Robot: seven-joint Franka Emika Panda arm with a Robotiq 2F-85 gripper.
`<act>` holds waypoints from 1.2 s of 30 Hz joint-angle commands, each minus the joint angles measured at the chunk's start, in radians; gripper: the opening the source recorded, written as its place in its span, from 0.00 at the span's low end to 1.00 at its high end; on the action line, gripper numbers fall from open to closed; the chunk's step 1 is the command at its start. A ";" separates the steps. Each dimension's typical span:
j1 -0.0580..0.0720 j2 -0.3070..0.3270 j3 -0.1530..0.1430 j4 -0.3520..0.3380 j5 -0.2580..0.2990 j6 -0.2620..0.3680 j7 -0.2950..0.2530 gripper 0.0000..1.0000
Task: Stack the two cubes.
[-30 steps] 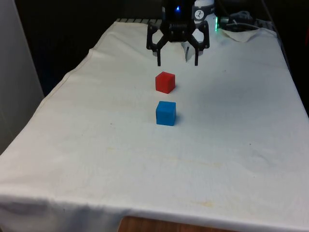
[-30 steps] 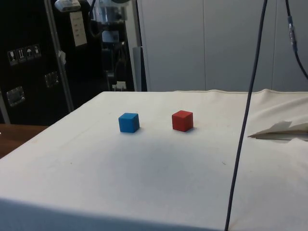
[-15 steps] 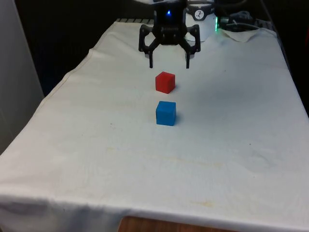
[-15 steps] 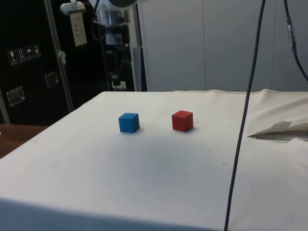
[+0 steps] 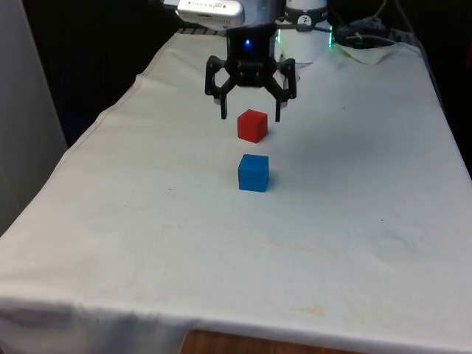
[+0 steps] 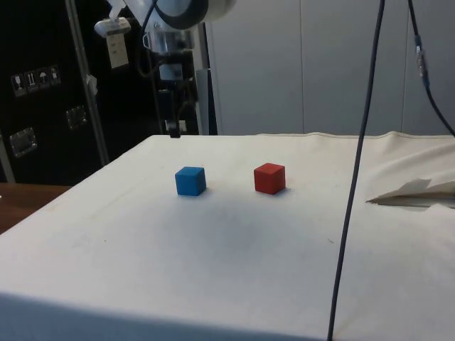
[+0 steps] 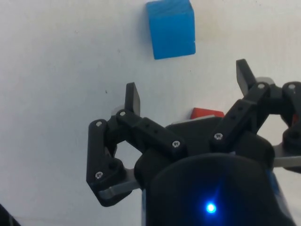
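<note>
The pincer [image 5: 250, 115] is held spread wide and empty in the air above the blue cube, with one finger to each side of it in the front view and nothing gripped. The red cube rests on the white-clothed counter [image 5: 354, 221]. The blue cube [image 5: 254, 172] sits on the cloth near the red one, apart from it, on the side farther from the robot.

The gripper [image 5: 251, 114] hangs above the tabletop [image 5: 354, 221], pointing straight down, fingers [image 7: 133, 98] spread wide and holding nothing. The white arm [image 6: 178, 11] reaches in from above, seemingly vertical at the wrist.
</note>
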 commanded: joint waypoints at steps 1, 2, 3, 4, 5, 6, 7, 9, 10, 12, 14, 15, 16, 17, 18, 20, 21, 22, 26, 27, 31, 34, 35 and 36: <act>-0.002 0.012 0.002 0.003 0.008 0.014 0.004 1.00; -0.002 0.016 0.003 0.003 0.010 0.020 0.007 1.00; -0.003 0.020 0.004 0.002 0.012 0.026 0.008 1.00; -0.003 0.024 0.005 0.001 0.015 0.031 0.010 1.00; -0.004 0.032 0.006 0.000 0.024 0.041 0.009 1.00; -0.004 0.036 0.006 0.000 0.028 0.046 0.008 1.00; -0.004 0.040 0.006 0.000 0.032 0.049 0.008 1.00; -0.004 0.047 0.007 0.000 0.039 0.057 0.006 1.00; 0.000 0.045 0.001 0.000 0.028 0.048 0.011 1.00; -0.004 0.054 0.008 -0.001 0.046 0.066 0.004 1.00; -0.006 0.062 0.009 0.000 0.052 0.072 0.001 1.00; -0.007 0.068 0.011 0.002 0.057 0.077 -0.001 1.00; -0.008 0.072 0.012 0.002 0.061 0.078 -0.004 1.00; -0.010 0.075 0.012 0.004 0.065 0.079 -0.007 1.00; 0.000 0.073 0.002 0.001 0.052 0.074 0.004 1.00; -0.012 0.081 0.011 0.007 0.074 0.078 -0.016 1.00; -0.012 0.085 0.010 0.008 0.078 0.079 -0.020 1.00; -0.013 0.091 0.008 0.011 0.084 0.080 -0.028 1.00; -0.013 0.104 0.008 0.015 0.087 0.085 -0.031 1.00; -0.013 0.107 0.008 0.016 0.087 0.087 -0.031 1.00; -0.013 0.120 0.010 0.017 0.089 0.101 -0.032 1.00; -0.014 0.129 0.014 0.018 0.093 0.108 -0.032 1.00; -0.014 0.132 0.015 0.020 0.096 0.110 -0.032 1.00; -0.015 0.136 0.017 0.021 0.099 0.111 -0.033 1.00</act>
